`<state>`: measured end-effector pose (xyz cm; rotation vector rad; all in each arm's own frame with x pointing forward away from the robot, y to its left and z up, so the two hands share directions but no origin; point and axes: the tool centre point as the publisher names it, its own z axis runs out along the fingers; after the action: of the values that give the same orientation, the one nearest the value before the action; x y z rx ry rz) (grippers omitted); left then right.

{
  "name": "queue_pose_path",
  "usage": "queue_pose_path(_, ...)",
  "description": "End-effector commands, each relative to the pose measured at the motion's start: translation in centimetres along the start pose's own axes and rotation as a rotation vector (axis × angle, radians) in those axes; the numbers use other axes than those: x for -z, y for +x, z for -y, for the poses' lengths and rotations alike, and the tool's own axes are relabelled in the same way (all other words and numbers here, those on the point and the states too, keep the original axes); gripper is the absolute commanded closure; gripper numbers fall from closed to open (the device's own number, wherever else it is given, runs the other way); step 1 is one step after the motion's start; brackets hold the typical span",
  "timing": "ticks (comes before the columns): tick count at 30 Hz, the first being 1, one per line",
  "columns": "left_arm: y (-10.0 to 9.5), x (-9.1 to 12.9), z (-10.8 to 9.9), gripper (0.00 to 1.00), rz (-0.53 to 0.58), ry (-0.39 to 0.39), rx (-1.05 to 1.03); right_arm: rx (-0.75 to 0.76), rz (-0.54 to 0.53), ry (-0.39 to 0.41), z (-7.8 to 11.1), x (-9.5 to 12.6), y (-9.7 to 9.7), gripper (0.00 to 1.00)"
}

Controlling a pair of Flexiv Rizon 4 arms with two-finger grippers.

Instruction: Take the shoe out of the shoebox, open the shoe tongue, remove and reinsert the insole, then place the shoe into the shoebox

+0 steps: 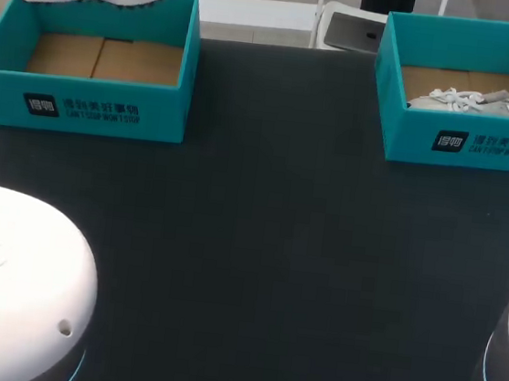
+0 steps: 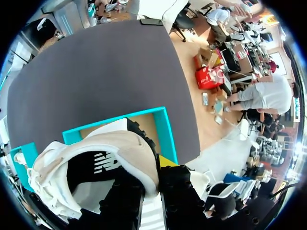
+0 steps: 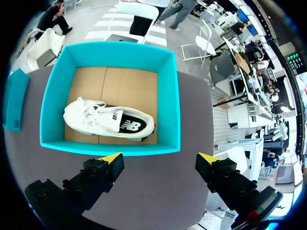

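Pinching a beige-and-white shoe (image 2: 96, 163) at what looks like its heel end with the left tool (image 2: 151, 179), up in the air over the far left corner of the left shoebox (image 1: 80, 106). Judged lifted out so as to leave the cardboard floor bare and bring tongue and insole within reach above the dark worktop (image 1: 257, 246). Hovering with the right tool (image 3: 158, 163) spread wide and holding nothing, just near of the right shoebox (image 3: 110, 146), far right on the worktop; probably parked there to help with the tongue. Standing upright inside that box, a second, white shoe (image 3: 108, 122), untouched. Bearing a white logo on a black insole inside each shoe, and a white emblem with lines of print on each box's near wall; none of it read off here.
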<state>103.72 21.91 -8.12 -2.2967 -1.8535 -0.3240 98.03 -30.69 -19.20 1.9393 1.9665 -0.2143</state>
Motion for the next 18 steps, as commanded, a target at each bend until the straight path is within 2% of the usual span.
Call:
queue_pose_path(1,-3.5,1.2,4.0,1.0,-0.068,-0.163,0.036,0.0,0.001,-0.002,0.1,0.0,0.0,0.0)
queue_pose_path(6,-7.8,2.3,6.3,1.0,-0.094,-0.189,0.069,0.0,0.001,-0.002,0.1,0.0,0.0,0.0)
queue_pose_path(13,-15.7,3.7,9.7,1.0,-0.005,-0.177,0.008,0.0,0.001,-0.002,0.1,0.0,0.0,0.0)
queue_pose_path(18,-19.6,4.4,11.5,1.0,0.015,-0.179,0.008,0.0,0.001,-0.002,0.1,0.0,0.0,0.0)
